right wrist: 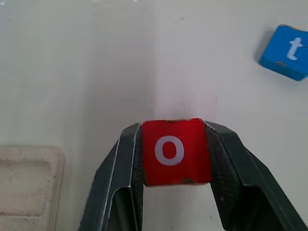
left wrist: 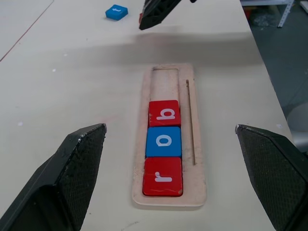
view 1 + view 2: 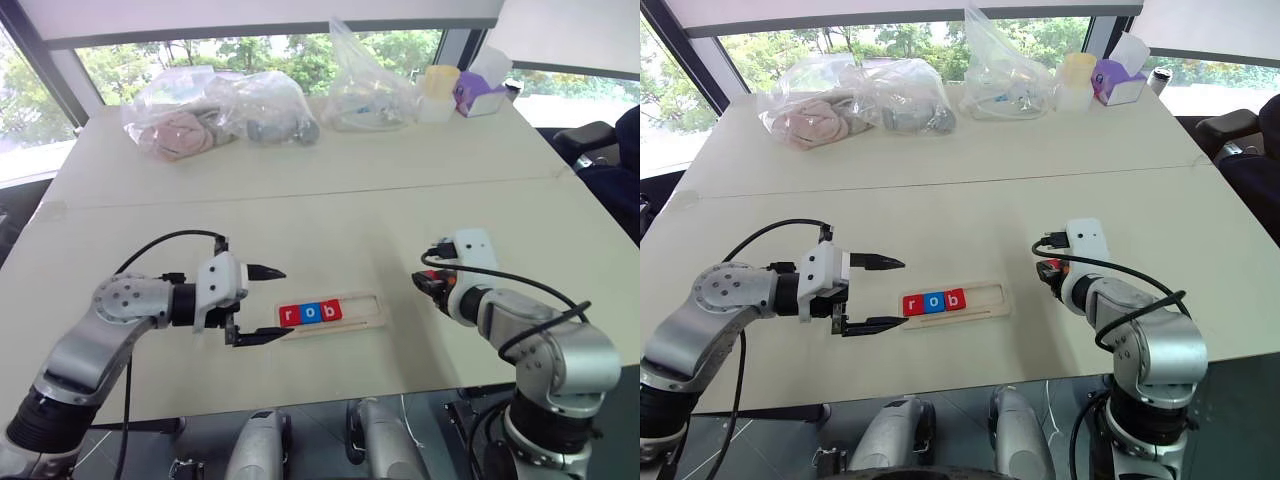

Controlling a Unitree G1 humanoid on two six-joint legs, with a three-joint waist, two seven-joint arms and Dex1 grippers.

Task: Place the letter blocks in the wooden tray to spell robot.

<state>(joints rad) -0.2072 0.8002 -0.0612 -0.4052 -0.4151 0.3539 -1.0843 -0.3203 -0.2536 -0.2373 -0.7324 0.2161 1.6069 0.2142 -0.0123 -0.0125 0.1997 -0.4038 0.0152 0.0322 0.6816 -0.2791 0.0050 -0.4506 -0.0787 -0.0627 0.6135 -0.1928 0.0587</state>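
Three blocks, red r (image 2: 163, 177), blue o (image 2: 163, 142) and red b (image 2: 165, 113), already sit side by side at the left end of the tray (image 3: 365, 318); you can judge the word as over half spelled, with the rest of the groove bare. Two blocks remain. The red o (image 1: 174, 151) is clamped between the fingers of the right claw (image 1: 174, 159), held over the desk (image 3: 330, 225) well right of the tray. The blue t (image 1: 287, 51) lies loose on the desk beyond it. The left claw (image 3: 262, 304) hovers at the tray's left end, pointing right, jaws wide apart and holding nothing.
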